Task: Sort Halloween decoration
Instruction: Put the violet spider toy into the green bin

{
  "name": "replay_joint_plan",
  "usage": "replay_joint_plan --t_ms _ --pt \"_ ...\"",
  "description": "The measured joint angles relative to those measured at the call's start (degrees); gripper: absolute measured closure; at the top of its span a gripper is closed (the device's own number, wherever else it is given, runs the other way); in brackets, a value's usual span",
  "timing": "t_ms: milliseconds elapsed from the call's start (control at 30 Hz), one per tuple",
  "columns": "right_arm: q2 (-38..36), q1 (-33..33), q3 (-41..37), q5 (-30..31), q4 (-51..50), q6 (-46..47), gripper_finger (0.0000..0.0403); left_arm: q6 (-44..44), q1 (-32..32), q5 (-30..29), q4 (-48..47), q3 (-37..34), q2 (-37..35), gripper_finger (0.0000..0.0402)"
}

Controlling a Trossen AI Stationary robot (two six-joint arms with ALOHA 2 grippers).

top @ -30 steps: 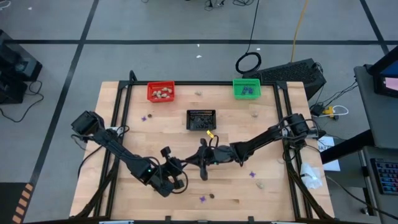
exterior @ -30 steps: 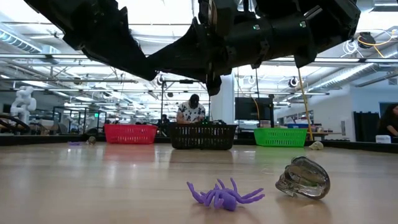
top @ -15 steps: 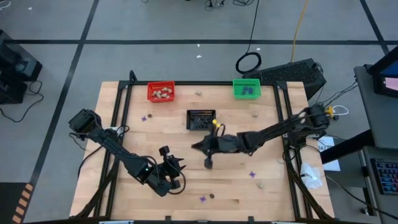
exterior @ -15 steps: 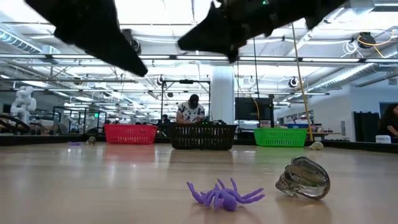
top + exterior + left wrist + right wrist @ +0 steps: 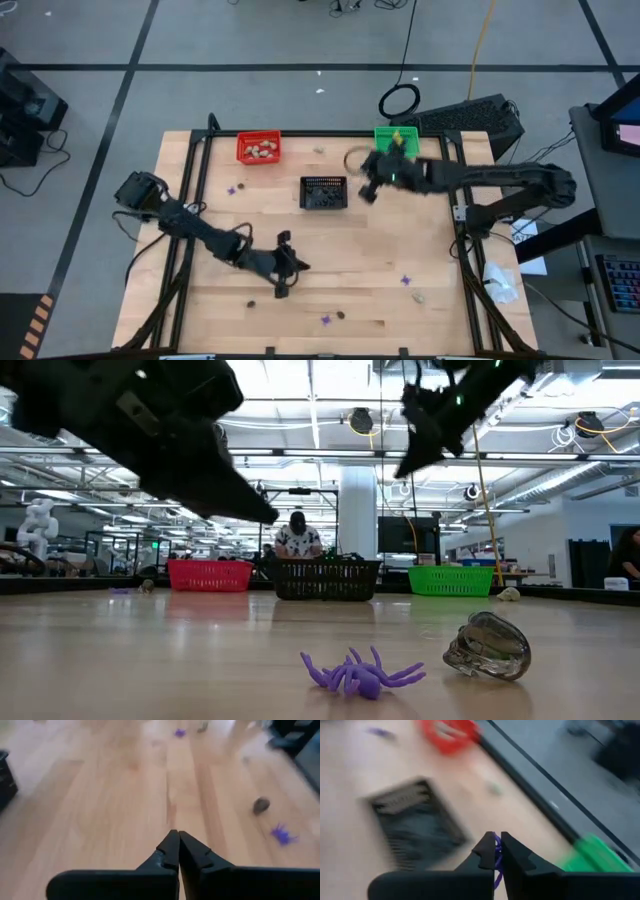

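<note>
- Grey floor (image 5: 300, 40) marked with dark tape lines (image 5: 130, 70).
- Ceiling strip lights (image 5: 310, 400) glow overhead.
- White pillar (image 5: 357, 510) stands behind the wooden table (image 5: 430, 230).

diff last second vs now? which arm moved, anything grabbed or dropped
The right gripper swung from mid-table toward the green basket, shut on a purple spider. The left gripper opened, then shut empty, shifting little. The red basket, black basket and loose trinkets stayed put.
</note>
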Motion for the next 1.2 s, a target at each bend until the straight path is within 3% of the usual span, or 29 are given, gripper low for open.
replay_joint_plan --t_ms 133,267,367,533,800,1033,1200 --pt "-0.02 -11.35 0.00 -1.10 -6.10 0.09 0.0403 2.86 4.67 5.63 6.09 -2.21 0.00 0.0401" --pt "2.58 -21.88 0.02 -8.81 -7.20 -1.75 0.0403 4.62 8.10 9.07 7.53 -2.37 0.00 0.0401" --pt "5.63 -28.56 0.04 -13.42 -6.46 -3.18 0.0403 5.79 9.80 11.37 8.57 -2.39 0.00 0.0401" --pt "12.16 -36.90 0.02 -15.36 -5.59 -5.15 0.0403 6.60 10.99 12.79 9.42 -2.39 0.00 0.0401" --pt "19.91 -43.78 -0.02 -19.95 0.50 -5.88 0.0401 6.58 11.16 12.81 9.43 -2.39 0.00 0.0402" --pt "24.63 -46.08 -0.02 -21.39 0.98 -5.87 0.0397 6.10 11.16 12.75 9.41 -2.39 0.00 0.0402" --pt "23.54 -46.01 0.00 -21.18 0.60 -5.86 0.0360 6.10 11.16 12.69 9.39 -2.39 0.00 0.0402"
